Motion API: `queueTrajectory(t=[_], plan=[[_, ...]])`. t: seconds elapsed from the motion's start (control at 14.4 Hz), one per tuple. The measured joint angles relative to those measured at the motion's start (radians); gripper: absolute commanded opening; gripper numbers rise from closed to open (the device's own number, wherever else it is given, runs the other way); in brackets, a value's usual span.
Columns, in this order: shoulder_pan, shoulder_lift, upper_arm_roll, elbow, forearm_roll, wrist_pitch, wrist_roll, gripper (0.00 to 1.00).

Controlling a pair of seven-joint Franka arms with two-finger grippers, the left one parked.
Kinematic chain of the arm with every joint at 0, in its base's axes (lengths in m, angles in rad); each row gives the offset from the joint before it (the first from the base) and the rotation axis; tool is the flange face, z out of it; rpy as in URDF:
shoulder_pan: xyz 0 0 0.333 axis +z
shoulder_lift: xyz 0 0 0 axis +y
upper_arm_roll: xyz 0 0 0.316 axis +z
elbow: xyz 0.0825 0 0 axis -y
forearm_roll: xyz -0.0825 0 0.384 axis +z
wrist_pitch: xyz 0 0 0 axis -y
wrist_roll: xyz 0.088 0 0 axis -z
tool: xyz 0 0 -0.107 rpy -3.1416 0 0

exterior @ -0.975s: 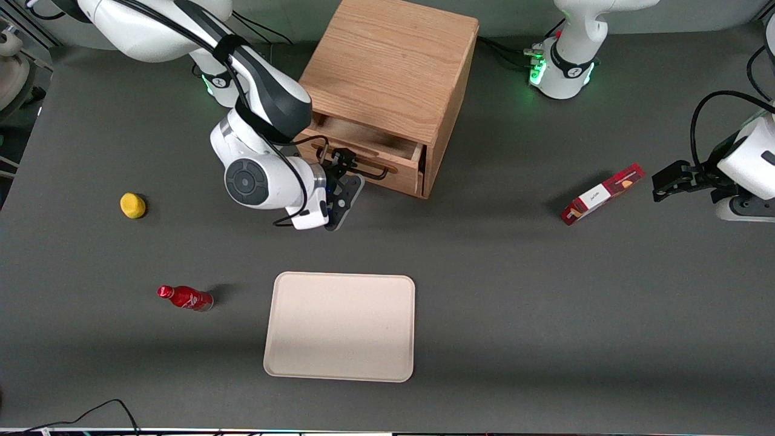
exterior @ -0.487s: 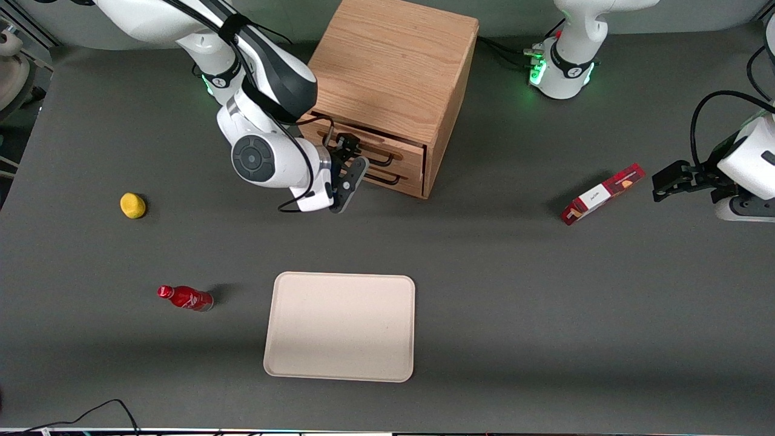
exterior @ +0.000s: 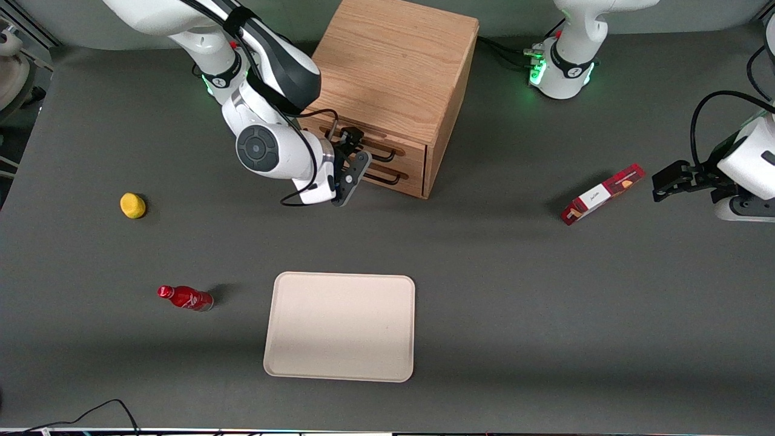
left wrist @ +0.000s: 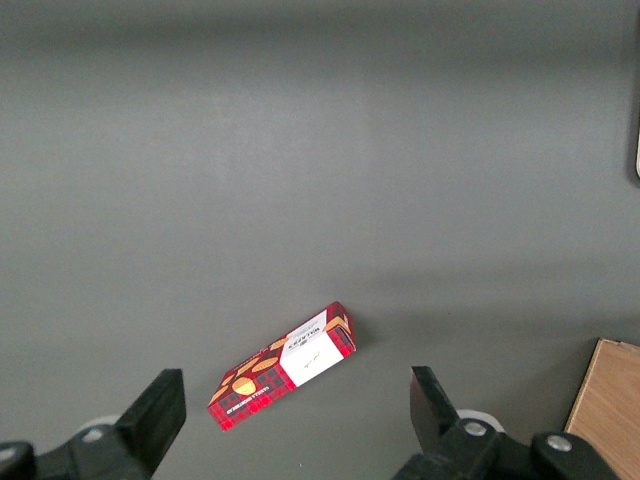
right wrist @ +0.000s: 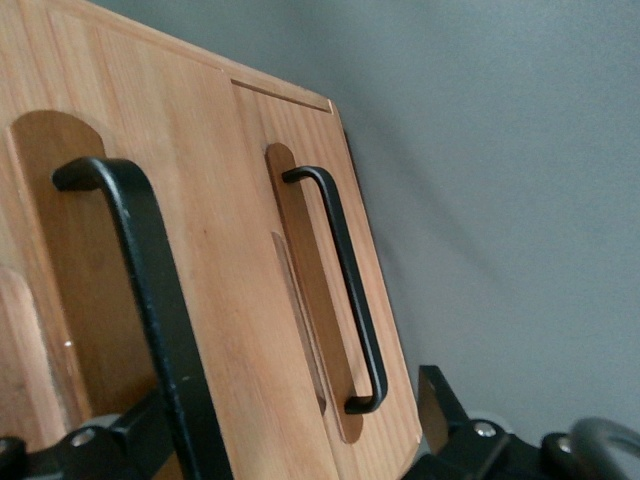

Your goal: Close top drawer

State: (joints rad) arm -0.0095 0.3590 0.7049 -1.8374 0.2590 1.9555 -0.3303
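Working arm's end of the table: lemon (exterior: 132, 205) lies well apart from the gripper (exterior: 350, 158), sideways from it and slightly nearer the front camera. Red bottle (exterior: 185, 298) lies on its side, nearer the front camera than the lemon, also well apart from the gripper. Gripper sits at the front of the oak cabinet (exterior: 396, 69), against the top drawer (exterior: 369, 143). Right wrist view: fingers (right wrist: 436, 400) stand spread either side of the black bar handle (right wrist: 150, 300) of the top drawer; contact with the bar cannot be confirmed, nothing clamped. Top drawer front reads flush with the cabinet face, no gap visible. Lower drawer (exterior: 387, 175) and its handle (right wrist: 345, 285) sit just beside the gripper, slightly nearer the front camera. Beige tray (exterior: 340, 325) lies flat on the table (exterior: 514, 303), nearer the front camera than the gripper, apart from it. Toward the parked arm's end: red box (exterior: 601, 194), lying flat, well apart from the gripper.
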Motion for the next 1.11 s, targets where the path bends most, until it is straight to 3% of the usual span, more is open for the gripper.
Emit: queueTrajectory(t=[0.77,1.11], plan=[[-0.029,-0.022,0.020,0.100,-0.004,-0.060,0.020,1.00],[-0.066,-0.055,0.014,0.337,-0.106,-0.351,0.141,1.00]])
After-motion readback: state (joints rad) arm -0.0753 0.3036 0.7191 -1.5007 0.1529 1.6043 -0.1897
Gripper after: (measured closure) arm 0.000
